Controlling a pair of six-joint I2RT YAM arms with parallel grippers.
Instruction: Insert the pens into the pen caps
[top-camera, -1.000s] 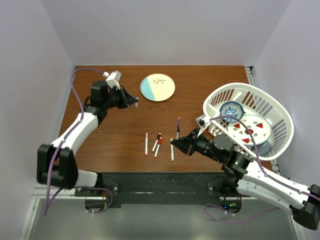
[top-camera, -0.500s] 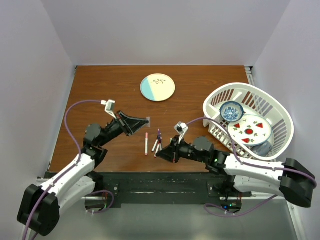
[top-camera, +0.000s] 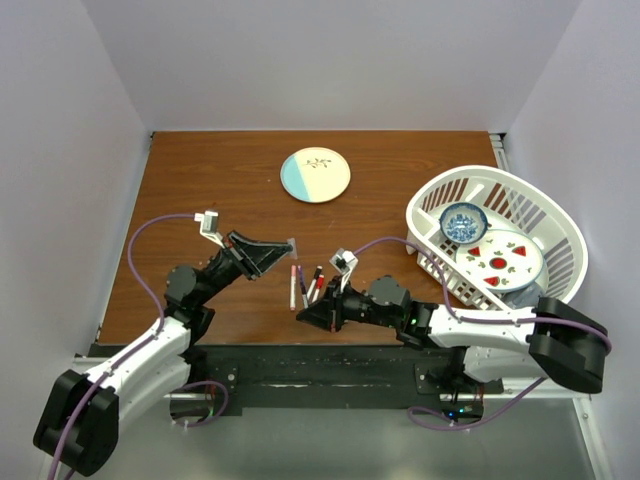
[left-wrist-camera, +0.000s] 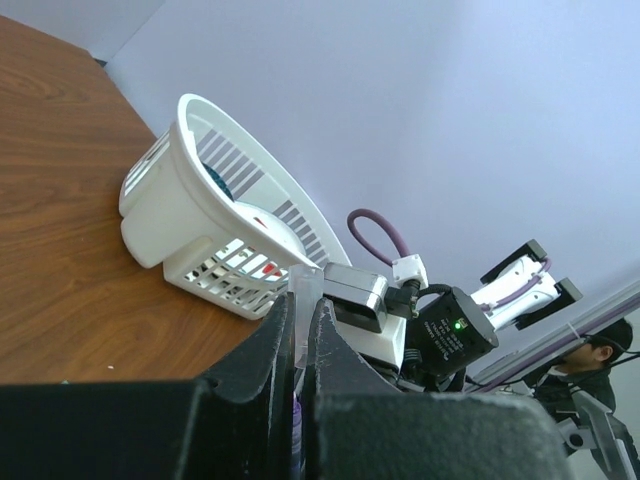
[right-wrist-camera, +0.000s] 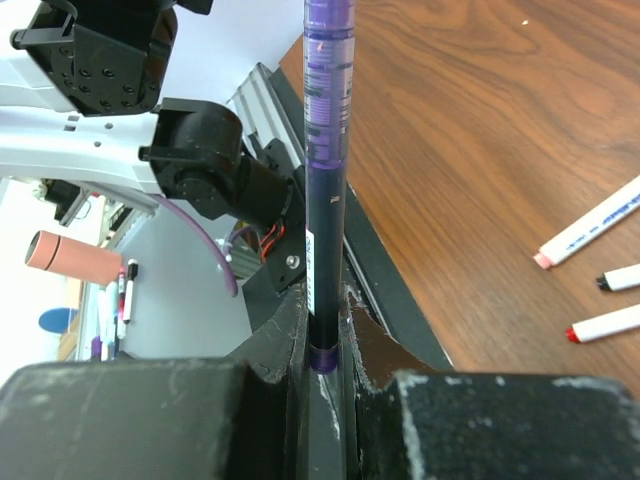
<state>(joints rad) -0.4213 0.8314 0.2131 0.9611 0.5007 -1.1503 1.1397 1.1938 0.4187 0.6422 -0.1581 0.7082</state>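
**A:** So, where is the pen at this moment?

**B:** The purple pen (right-wrist-camera: 325, 150) is in my right gripper (right-wrist-camera: 325, 338), low over the near part of the table (top-camera: 200, 180). My fingers (right-wrist-camera: 283, 348) are pressed together on its lower end. The rest of the barrel stands out crosswise to them.

**A:** How do you think it will handle?

**B:** I think it is light and stiff, so it should not bend when I push. But the barrel is round and smooth, and it may slide back or roll in the grip. I would hold it low on the barrel and leave the far end free.

**A:** And the cap?

**B:** The pale cap (left-wrist-camera: 305, 292) is pinched in my left gripper (left-wrist-camera: 298, 318), with one end sticking out past the tips. It looks tiny and thin. I believe too hard a squeeze could deform it. From above, the two grippers are near each other but apart, and the pen is not yet in the cap.

**A:** What else is around?

**B:** Three white pens (right-wrist-camera: 590, 228) lie on the table just beside, with pink, black and red ends. A basket (top-camera: 500, 176) is at my right, and a plate (top-camera: 315, 175) is far back.
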